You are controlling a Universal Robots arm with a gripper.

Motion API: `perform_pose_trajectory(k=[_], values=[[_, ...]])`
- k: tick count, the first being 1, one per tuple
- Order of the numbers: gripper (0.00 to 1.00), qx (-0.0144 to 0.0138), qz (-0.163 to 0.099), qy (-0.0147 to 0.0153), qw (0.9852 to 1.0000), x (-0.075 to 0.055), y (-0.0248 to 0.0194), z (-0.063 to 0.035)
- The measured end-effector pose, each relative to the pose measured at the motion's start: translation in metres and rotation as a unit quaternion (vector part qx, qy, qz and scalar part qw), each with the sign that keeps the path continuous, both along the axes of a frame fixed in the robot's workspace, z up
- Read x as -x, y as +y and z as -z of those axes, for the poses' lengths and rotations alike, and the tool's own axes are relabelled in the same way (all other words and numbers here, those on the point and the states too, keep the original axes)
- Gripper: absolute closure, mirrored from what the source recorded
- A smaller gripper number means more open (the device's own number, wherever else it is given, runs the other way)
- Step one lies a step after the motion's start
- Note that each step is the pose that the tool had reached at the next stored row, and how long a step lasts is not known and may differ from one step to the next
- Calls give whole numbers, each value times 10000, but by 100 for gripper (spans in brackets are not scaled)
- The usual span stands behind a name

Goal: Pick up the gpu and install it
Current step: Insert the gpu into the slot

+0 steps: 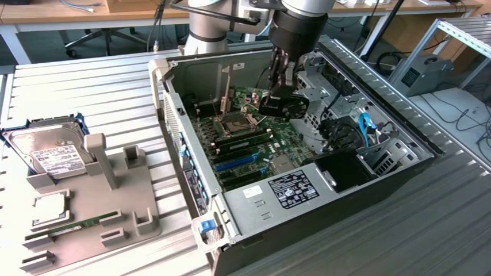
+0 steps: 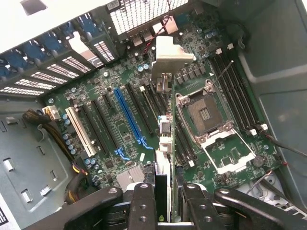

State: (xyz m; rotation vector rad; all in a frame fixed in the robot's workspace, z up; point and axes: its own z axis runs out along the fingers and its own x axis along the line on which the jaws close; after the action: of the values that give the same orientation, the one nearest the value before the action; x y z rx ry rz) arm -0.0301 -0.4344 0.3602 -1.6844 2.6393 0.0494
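1. Exterior view: the black two-fingered gripper (image 1: pixel 277 86) hangs inside the open black computer case (image 1: pixel 399 172), above the green motherboard (image 1: pixel 245 144).
2. It's part-way closed, clamped on the thin green gpu card with its round black fan (image 1: pixel 286 104).
3. Wrist view: the card (image 2: pixel 165 139) stands edge-on between the fingers (image 2: pixel 143 203), over the motherboard (image 2: pixel 110 81), between the blue expansion slot (image 2: pixel 128 115) and the silver CPU socket (image 2: pixel 206 115).

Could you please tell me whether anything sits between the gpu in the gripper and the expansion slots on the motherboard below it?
Nothing visible does. The gripper holds the gpu edge-on above the motherboard inside the open case, and the long blue slot and the black slots beside it look empty and unobstructed.
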Motion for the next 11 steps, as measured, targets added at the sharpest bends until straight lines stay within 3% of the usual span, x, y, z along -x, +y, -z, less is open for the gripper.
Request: perform_pose_trajectory(k=[11], values=[[74,-1,-261,0,9997,0,0,1]])
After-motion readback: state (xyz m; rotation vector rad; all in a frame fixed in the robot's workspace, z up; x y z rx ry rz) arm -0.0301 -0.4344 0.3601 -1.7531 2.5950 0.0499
